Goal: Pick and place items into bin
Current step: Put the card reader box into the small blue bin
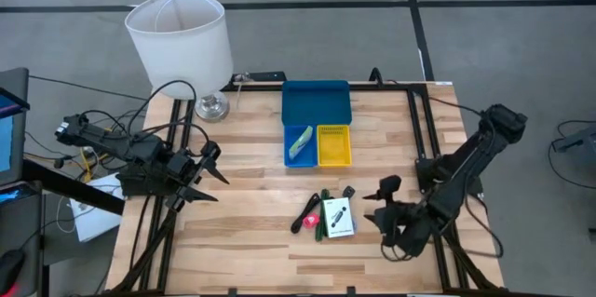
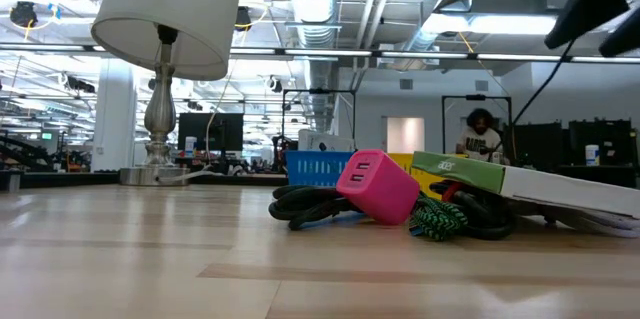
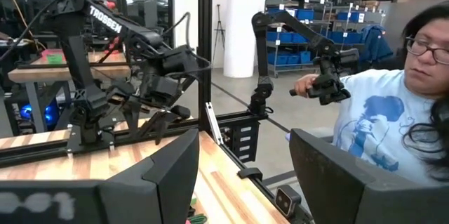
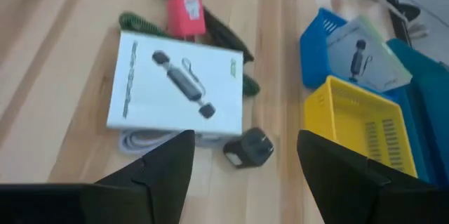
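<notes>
Both grippers empty and spread; loose items lie between them at table front, nearer the right one.

Left gripper sits at the left table edge, fingers wide apart, nothing held, well apart from the items. Bin stands at table centre-back: the pale green boxed item leans in its small blue tray, yellow tray beside it. In front of the bin lie the pink charger block, black and green cables, white card, and black plug just beside the card. Right gripper hovers just right of the card, fingers open, holding nothing; right wrist view looks down on the card and plug.
</notes>
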